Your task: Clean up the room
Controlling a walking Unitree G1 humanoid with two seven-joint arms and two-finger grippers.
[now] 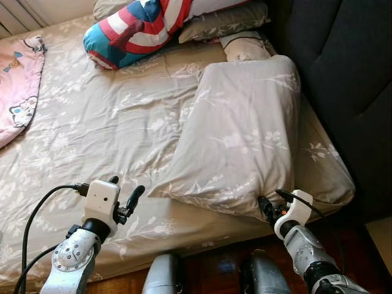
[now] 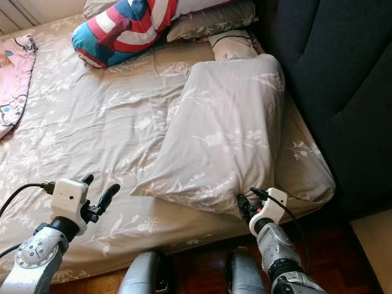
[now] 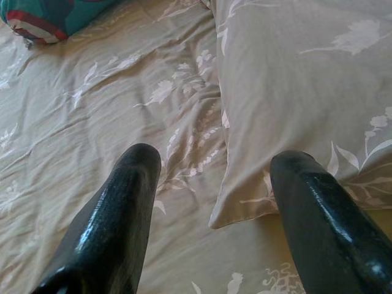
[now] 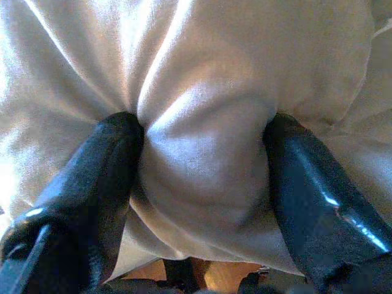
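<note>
A large pillow in a beige floral case lies slantwise on the right side of the bed, its near corner hanging over the front edge. My right gripper is at that corner. In the right wrist view its fingers pinch a bulging fold of the pillow. My left gripper stands open over the sheet, just left of the pillow's near left corner, with nothing between its fingers.
A long red, white and blue cushion and more pillows lie at the bed's far end. A pink blanket covers the far left. A dark upholstered headboard runs along the right. Wooden floor lies below.
</note>
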